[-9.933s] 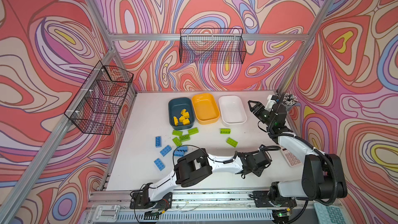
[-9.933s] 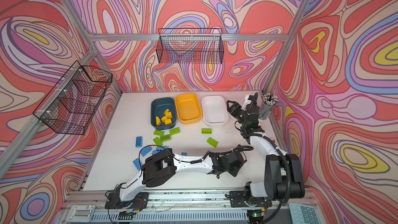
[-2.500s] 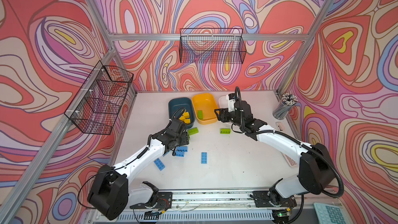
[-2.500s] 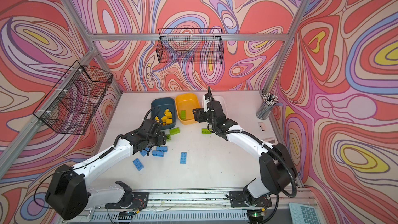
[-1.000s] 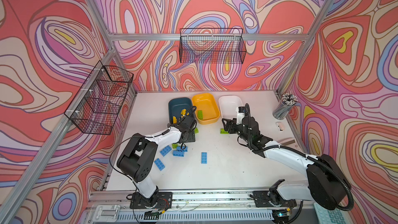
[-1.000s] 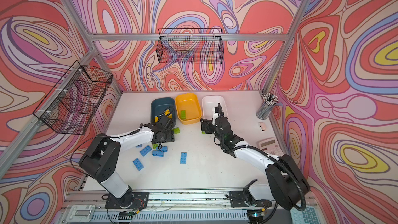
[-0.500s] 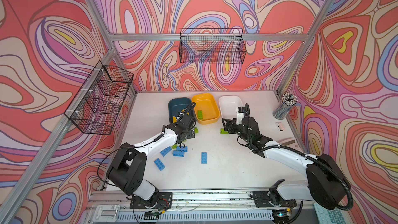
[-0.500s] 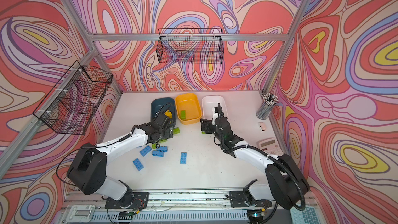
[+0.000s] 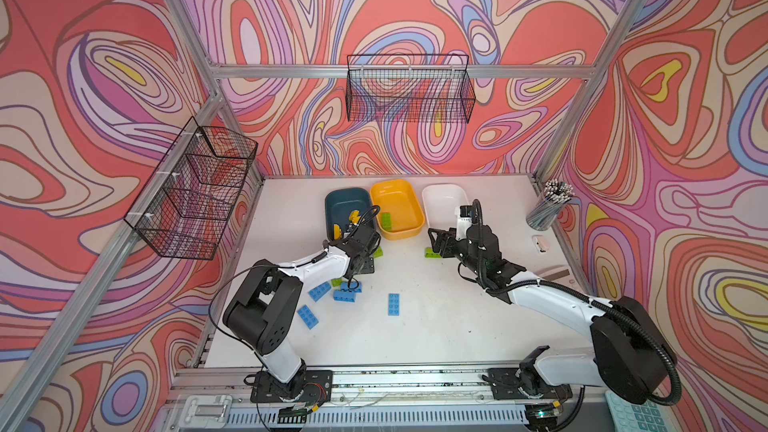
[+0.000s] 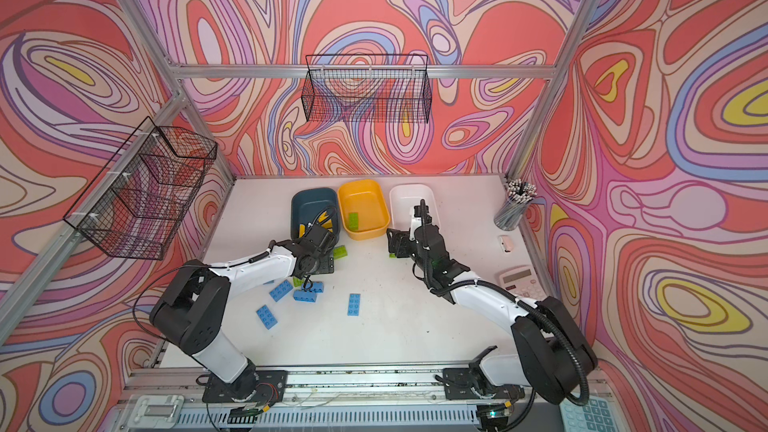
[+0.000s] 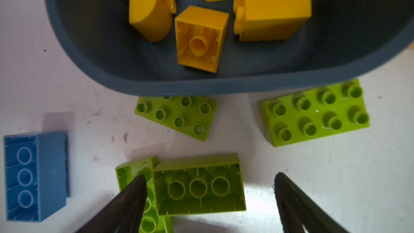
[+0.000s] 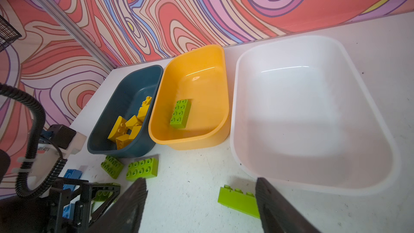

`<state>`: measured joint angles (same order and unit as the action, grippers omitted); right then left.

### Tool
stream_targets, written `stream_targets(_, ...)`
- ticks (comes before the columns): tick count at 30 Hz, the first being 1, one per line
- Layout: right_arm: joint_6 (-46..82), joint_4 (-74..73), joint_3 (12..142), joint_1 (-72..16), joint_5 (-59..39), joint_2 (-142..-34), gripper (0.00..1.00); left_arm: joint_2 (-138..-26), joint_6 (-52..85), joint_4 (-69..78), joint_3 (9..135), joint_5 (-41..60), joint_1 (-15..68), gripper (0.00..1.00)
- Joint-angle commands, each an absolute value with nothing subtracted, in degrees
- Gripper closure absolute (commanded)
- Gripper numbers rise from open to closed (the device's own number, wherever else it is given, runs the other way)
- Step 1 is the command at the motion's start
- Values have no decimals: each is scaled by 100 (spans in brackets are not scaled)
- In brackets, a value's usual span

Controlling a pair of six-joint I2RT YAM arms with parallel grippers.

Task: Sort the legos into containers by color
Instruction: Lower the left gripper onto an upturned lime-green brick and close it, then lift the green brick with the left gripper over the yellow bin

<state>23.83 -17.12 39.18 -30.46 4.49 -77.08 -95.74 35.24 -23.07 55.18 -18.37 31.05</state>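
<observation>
Left pincer (image 11: 209, 177): you have its fingers spread wide, clamped on nothing. Between them, on the white tabletop (image 9: 415, 347), lies a lime green rectangular plastic brick (image 11: 197, 187), hollow underside up, close to one finger and clear of the other. A second lime green brick (image 11: 132, 171) butts against it and lies partly beneath that nearer finger. Just ahead of the fingertips sit two more lime green bricks, studs up (image 11: 177, 117) (image 11: 315, 113). The first touches the rim of the dark teal-blue rounded plastic tub (image 11: 156, 84), which lies farther ahead. Inside that tub are several yellow plastic bricks (image 11: 201, 39), some wedge-shaped. Outside the nearer finger lies a light blue rectangular brick (image 11: 35, 175), hollow underside up. In a top view, further light blue bricks (image 9: 393, 304) (image 9: 308, 317) lie behind this pincer, toward the arm's base. Right pincer (image 12: 199, 180): you hold its fingers apart as well, gripping nothing. One lime green brick (image 12: 237, 200) rests on the table just inside one finger, partly hidden by it and well clear of the opposite finger. Ahead of that same finger stands the white rounded plastic tub (image 12: 313, 108). Ahead of the gap stands the yellow-orange rounded plastic tub (image 12: 197, 140), with one lime green brick (image 12: 180, 114) inside, studs up.
</observation>
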Motion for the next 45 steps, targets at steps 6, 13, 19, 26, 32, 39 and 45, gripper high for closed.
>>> stream_targets(6, 2399, -1746, 3885, -3032, 429, -7805, 20, -9890, 3691, -2091, 5451, -1767, 3076, 12)
stream_targets(13, 2399, -1741, 3903, -3032, 422, -7855, 20, -10013, 3730, -1967, 5440, -1663, 3059, 15)
stream_targets(19, 2399, -1749, 3907, -3033, 422, -7872, 20, -9993, 3697, -1910, 5488, -1594, 3059, 35)
stream_targets(26, 2406, -1745, 3902, -3033, 429, -7866, 20, -9749, 3666, -1990, 5528, -1606, 3059, 48)
stream_targets(32, 2466, -1808, 3894, -3037, 346, -7908, 19, -9047, 3618, -2157, 5634, -1374, 3117, 49)
stream_targets(39, 2505, -1848, 3876, -3034, 284, -7879, 20, -8678, 3420, -2447, 6391, -951, 3144, 49)
stream_targets(45, 2505, -1837, 3867, -3032, 256, -7815, 20, -9398, 3007, -2704, 7511, -999, 3138, 49)
